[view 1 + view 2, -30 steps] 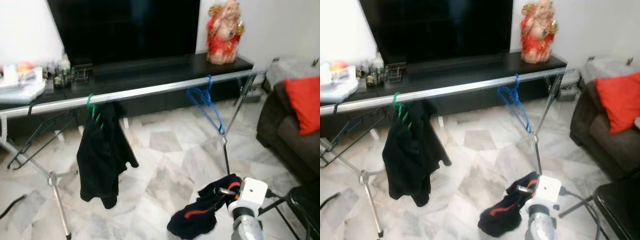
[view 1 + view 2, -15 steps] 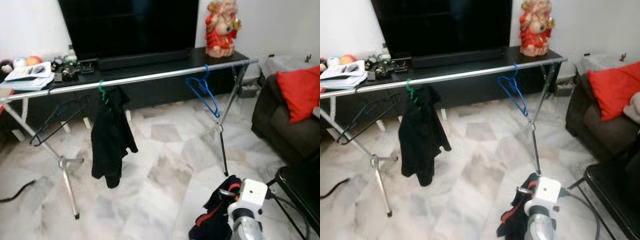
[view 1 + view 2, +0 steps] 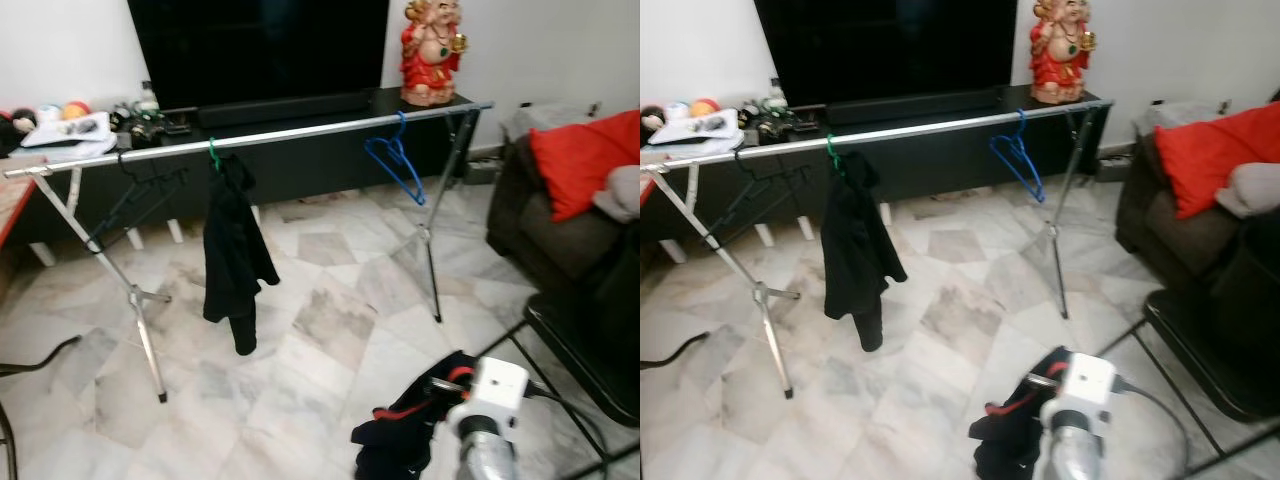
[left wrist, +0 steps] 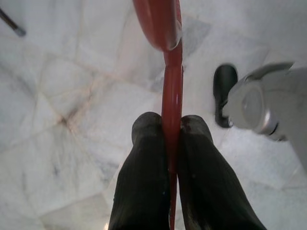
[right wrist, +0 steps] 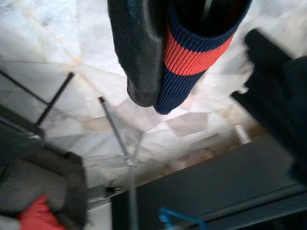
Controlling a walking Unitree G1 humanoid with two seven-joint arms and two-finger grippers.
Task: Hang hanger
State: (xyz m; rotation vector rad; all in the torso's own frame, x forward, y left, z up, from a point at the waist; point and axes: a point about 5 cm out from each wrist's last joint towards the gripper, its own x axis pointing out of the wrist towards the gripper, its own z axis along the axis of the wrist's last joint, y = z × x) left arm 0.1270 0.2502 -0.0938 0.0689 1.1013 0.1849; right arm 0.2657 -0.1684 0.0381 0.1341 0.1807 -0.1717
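A silver drying rail [image 3: 300, 131] on tripod legs crosses the room ahead. On it hang a black garment [image 3: 235, 250] on a green hanger, an empty blue hanger [image 3: 396, 167] and an empty black hanger [image 3: 130, 200]. My left gripper [image 4: 171, 123] is shut on the thin bar of a red hanger [image 4: 171, 81], seen over the marble floor. Low in the eye views, my right arm [image 3: 495, 392] holds a dark navy garment with a red stripe [image 3: 405, 440]. In the right wrist view one black finger [image 5: 139, 52] presses against its striped cuff [image 5: 192, 48].
Behind the rail stand a black TV console [image 3: 300, 110] and a red statue [image 3: 430, 45]. A dark sofa with a red cushion [image 3: 580, 165] and a black metal chair frame [image 3: 580, 350] are on the right. A black chair leg stands on the floor at left.
The camera has drawn back and lifted, so the rail and its garments look farther off and more floor shows. My right arm still holds the dark garment low in the picture.
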